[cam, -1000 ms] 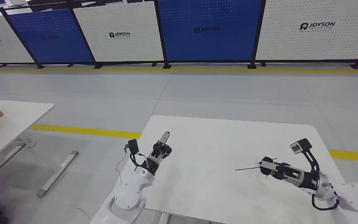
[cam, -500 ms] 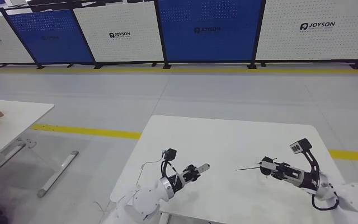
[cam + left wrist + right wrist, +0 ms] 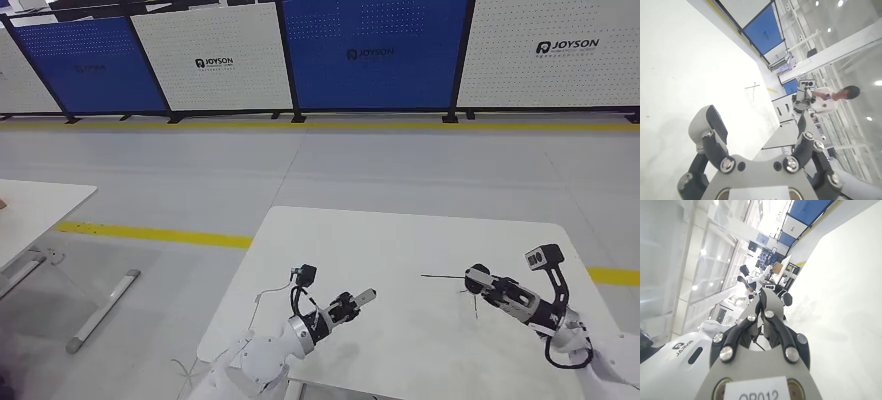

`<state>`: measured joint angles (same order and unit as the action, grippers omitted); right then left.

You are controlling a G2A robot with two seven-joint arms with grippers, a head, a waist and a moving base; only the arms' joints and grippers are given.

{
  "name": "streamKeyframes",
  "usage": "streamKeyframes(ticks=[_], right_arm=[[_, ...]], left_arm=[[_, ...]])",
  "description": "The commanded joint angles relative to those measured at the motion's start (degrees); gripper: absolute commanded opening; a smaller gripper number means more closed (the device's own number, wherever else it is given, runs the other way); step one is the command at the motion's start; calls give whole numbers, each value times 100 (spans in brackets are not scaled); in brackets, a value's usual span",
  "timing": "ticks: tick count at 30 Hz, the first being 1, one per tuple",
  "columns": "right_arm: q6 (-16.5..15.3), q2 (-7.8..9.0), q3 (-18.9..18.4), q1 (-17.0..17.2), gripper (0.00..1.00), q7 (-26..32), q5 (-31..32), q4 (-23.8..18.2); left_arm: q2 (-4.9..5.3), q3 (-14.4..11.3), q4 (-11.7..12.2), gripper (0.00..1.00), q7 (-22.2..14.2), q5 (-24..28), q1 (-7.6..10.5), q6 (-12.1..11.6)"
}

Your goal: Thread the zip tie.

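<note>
- The thin black plastic zip tie (image 3: 445,275) is being gripped at one end by the right gripper (image 3: 470,276), whose jaws are being pressed together on it.
- The strap is being carried roughly level above the white rectangular table (image 3: 400,235), sticking out from the fingertips toward the table's middle.
- In the right wrist view, the right gripper (image 3: 761,295) is being shown with its two grey fingers (image 3: 770,302) closed flat against each other.
- The left gripper (image 3: 360,297) is being held low over the near left part of the table. It is well apart from the zip tie and is being pointed toward the right arm.
- In the left wrist view, the left gripper (image 3: 757,115) is being shown with its jaws spread wide apart, the black ribbed pads (image 3: 717,121) facing each other across the gap.
- Beyond those spread jaws, the zip tie (image 3: 752,87) is being seen as a short dark line over the far side of the table, crossed by a fainter dark line.
</note>
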<state>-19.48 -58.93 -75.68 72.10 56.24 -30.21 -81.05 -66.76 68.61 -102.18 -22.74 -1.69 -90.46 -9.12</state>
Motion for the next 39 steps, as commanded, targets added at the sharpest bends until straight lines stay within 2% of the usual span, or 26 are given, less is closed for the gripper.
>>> streamKeyframes(ticks=[1, 3, 15, 18, 23, 27, 30, 39], right_arm=[[0, -62, 216, -76, 0, -77, 164, 119], [0, -122, 458, -245, 0, -47, 294, 292], [0, -122, 458, -245, 0, -47, 294, 292], [37, -160, 509, -230, 0, -656, 450, 304], [0, -310, 933, -272, 0, -1304, 612, 301], [0, -403, 1113, -283, 0, -1408, 716, 280], [0, -443, 1144, -263, 0, -1415, 850, 309], [0, -443, 1144, -263, 0, -1415, 850, 309]], left_arm=[[17, 29, 86, 100, -408, 330, 55, -198], [18, 7, 172, 100, -734, 695, 196, -17], [18, 7, 172, 100, -734, 695, 196, -17], [-20, -61, 214, 100, -403, 972, 259, 91], [-120, -338, 528, 100, -247, 1875, 542, 231], [-198, -682, 882, 100, -101, 1965, 816, 366], [-283, -909, 1174, 100, 116, 2258, 1041, 472], [-283, -909, 1174, 100, 116, 2258, 1041, 472]])
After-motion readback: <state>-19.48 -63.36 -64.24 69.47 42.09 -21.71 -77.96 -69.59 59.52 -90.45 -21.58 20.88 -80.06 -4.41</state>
